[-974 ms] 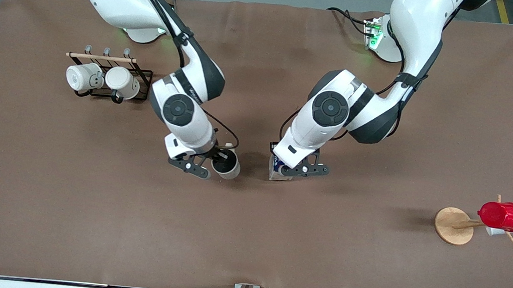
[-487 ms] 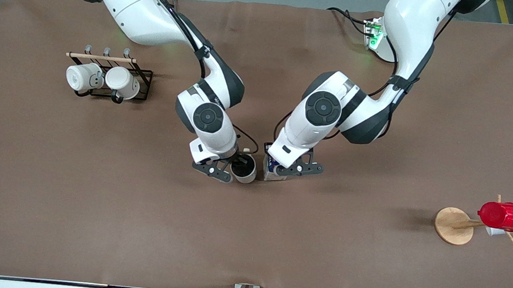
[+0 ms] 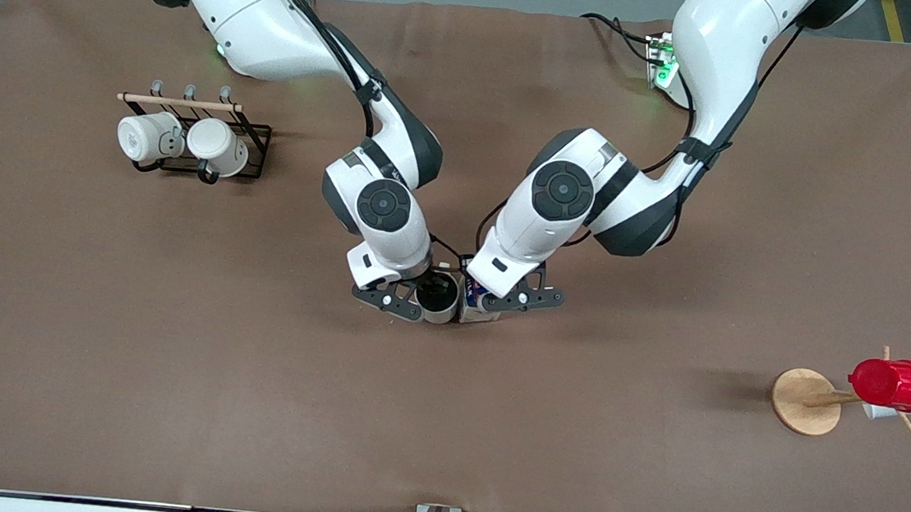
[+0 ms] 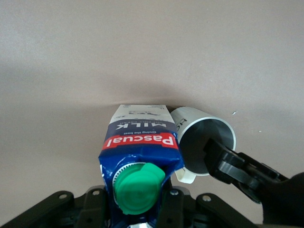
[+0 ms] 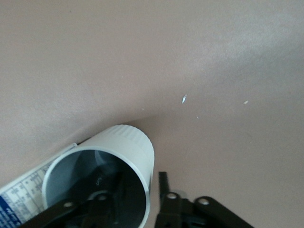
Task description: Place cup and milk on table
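The cream-white cup [image 3: 439, 297] and the milk [image 3: 477, 306] stand side by side, touching or nearly so, at the middle of the table [image 3: 163, 395]. I cannot tell whether they rest on it. My right gripper [image 3: 429, 297] is opening at the cup's rim, one finger inside the grey interior [image 5: 90, 183] and one outside. My left gripper [image 3: 483, 300] is shut on the milk's dark blue top, beside its green cap [image 4: 140, 186]. The left wrist view also shows the cup [image 4: 202, 135] next to the carton. The right wrist view shows the carton's edge [image 5: 21, 199].
A black wire rack [image 3: 255, 139] with two brighter white mugs [image 3: 148, 137] stands toward the right arm's end. A wooden stand [image 3: 801, 400] carrying a red ribbed cup [image 3: 894, 383] stands toward the left arm's end, nearer the front camera.
Both arms have moved toward each other. The cup and the milk, apart one second ago, now sit side by side.
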`<state>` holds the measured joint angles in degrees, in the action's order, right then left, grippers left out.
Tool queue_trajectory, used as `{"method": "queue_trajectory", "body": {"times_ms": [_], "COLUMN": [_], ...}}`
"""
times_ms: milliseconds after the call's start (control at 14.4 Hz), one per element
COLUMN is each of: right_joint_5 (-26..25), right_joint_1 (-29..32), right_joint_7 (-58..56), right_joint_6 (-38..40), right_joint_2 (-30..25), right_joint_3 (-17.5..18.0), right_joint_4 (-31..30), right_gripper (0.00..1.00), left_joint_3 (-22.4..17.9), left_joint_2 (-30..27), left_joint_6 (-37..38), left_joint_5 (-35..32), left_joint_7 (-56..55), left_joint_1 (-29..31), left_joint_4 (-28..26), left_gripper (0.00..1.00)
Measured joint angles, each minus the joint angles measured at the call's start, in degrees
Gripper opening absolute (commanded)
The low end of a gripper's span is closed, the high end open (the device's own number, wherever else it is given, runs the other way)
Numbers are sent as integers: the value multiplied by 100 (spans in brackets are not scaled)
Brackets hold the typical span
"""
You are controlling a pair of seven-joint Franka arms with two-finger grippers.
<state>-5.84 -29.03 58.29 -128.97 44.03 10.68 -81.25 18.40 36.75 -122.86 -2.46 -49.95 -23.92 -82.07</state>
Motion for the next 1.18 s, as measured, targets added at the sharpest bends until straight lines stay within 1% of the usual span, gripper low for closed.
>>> {"method": "queue_trajectory", "body": {"times_ms": [70,139,209,348,487,765,974,1113,1183], "right_joint_5": [-5,-10,-21,-53,-88,-97,-95,-94,-91], "right_joint_1": [10,28,75,273,630,1748,2528,2922,3030], "right_joint_7": [0,0,-2,-99,-473,-1499,-1946,-2481,-2787], "right_joint_6": [18,115,350,960,1584,2803,3355,3564,3650], "right_joint_2": [-19,-63,-167,-590,-1208,-2447,-3128,-3442,-3565], "right_joint_3": [-2,-7,-14,-22,-34,-64,-66,-102,-217], "right_joint_4": [46,102,161,234,226,191,144,86,65], "right_gripper": [100,100,100,100,100,100,100,100,100], "left_joint_3": [0,0,1,0,-1,-29,-249,-306,-307], "left_joint_2": [17,41,67,105,111,3,-473,-863,-1036], "left_joint_6": [-8,-20,-34,-65,-69,0,636,1051,1335], "left_joint_5": [0,0,0,0,0,-1,-75,-420,-649], "left_joint_7": [-4,-8,-13,-16,-17,-17,-17,53,131], "left_joint_1": [-10,-21,-29,-36,-38,-5,183,467,596], "left_joint_4": [13,33,54,81,100,284,389,397,395], "left_gripper": [66,79,100,100,100,100,100,100,100]}}
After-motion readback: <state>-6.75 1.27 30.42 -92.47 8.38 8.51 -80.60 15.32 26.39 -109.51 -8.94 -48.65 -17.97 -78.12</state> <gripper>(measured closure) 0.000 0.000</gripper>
